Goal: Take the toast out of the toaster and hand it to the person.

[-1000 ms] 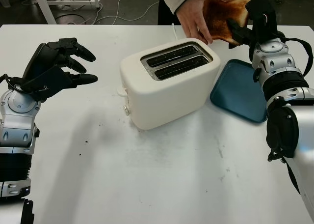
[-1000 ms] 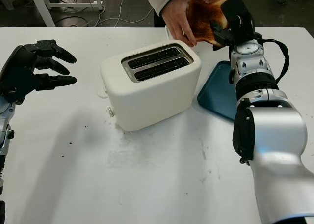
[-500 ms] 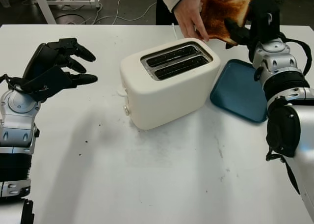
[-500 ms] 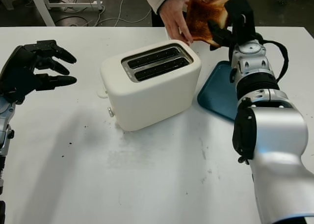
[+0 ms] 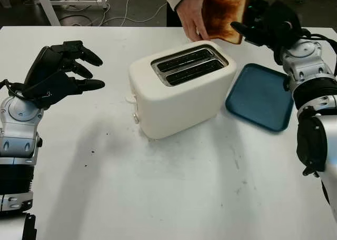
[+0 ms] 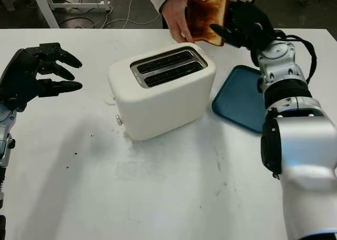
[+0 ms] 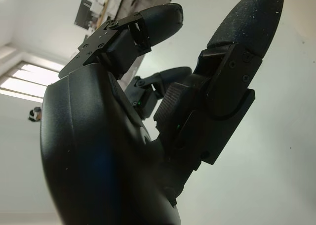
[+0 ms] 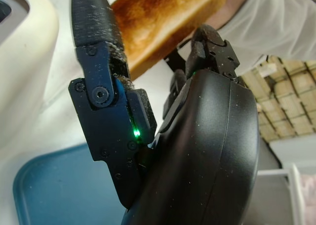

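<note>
A person's hand (image 5: 190, 13) holds the browned toast (image 5: 224, 13) upright above the far side of the white toaster (image 5: 179, 87). My right hand (image 5: 243, 27) is open just right of the toast, its fingertips near the slice's lower corner. In the right wrist view the toast (image 8: 163, 18) lies beyond my black fingers (image 8: 98, 52). My left hand (image 5: 79, 66) is open, held above the table at the far left, well away from the toaster. The toaster's two slots look dark.
A blue tray (image 5: 260, 95) lies flat to the right of the toaster, under my right forearm. The white table (image 5: 174, 187) runs wide in front, with a few dark crumbs at the left. Cables and table legs lie on the floor behind.
The toast has moved up and left in the person's hand. My right hand has let go of it and drawn back a little to the right. The left arm has not moved.
</note>
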Tool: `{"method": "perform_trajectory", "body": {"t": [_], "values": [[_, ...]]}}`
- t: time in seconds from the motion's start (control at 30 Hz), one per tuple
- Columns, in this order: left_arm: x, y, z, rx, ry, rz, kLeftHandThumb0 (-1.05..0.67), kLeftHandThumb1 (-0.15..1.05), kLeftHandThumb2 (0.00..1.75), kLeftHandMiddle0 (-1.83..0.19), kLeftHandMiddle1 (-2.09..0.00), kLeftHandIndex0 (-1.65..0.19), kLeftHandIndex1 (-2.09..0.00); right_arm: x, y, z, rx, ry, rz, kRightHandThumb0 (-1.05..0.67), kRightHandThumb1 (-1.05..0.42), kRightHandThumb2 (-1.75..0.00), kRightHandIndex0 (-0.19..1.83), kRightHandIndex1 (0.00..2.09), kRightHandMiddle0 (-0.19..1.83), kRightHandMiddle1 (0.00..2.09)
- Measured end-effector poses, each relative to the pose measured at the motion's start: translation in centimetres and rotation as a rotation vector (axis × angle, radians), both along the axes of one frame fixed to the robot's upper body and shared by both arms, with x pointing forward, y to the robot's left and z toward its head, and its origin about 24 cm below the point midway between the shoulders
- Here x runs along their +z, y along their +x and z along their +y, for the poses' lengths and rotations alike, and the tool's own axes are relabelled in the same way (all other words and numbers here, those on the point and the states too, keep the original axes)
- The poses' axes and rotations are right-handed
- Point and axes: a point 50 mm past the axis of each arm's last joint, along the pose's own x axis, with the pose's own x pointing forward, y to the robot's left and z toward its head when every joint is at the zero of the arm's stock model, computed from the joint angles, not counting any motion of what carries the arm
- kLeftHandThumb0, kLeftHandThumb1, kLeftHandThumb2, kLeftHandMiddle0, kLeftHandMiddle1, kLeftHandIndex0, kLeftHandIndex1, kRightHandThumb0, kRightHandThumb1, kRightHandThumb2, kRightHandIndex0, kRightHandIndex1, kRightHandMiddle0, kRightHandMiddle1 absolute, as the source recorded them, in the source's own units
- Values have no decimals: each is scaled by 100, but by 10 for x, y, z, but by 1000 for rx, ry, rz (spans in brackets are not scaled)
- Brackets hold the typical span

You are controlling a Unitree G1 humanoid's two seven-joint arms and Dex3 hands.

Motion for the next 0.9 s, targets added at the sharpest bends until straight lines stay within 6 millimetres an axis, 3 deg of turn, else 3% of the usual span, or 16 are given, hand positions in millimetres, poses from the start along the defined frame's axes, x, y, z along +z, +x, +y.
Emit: {"method": "perform_trajectory", "body": {"t": [0.1, 0.23, 0.33, 0.5, 0.7, 0.9], "values": [[0, 0, 0, 0, -3, -1, -105, 72, 0, -74, -102, -67, -97, -6, -3, -9, -34, -1, 3, -105, -92, -9, 0, 0, 0, 0], [1, 0, 1, 1, -6, -3, -105, 72, 0, -73, -103, -66, -98, -21, -9, -22, -130, -11, -33, -99, -92, -36, 5, 3, 0, 0], [1, -1, 1, 1, -11, -6, -105, 73, 0, -72, -103, -66, -99, -26, -16, -27, -151, -78, -129, -101, -92, -46, 9, 6, 6, 3], [2, -6, 2, -4, -32, -25, -105, 72, 0, -70, -106, -63, -102, -44, -46, -30, -118, 17, -284, -95, -92, -22, 6, 5, 8, 3], [-5, -20, 0, 7, -86, -42, -105, 73, 0, -60, -116, -49, -115, -88, -99, -2, -20, 169, -289, -90, -92, -18, 7, 6, 13, 4], [-34, -42, -4, 57, -234, 13, -105, 71, 0, -50, -125, -42, -121, -116, -154, 28, 43, 284, -207, -89, -92, -21, 2, 3, 7, 1]]}}
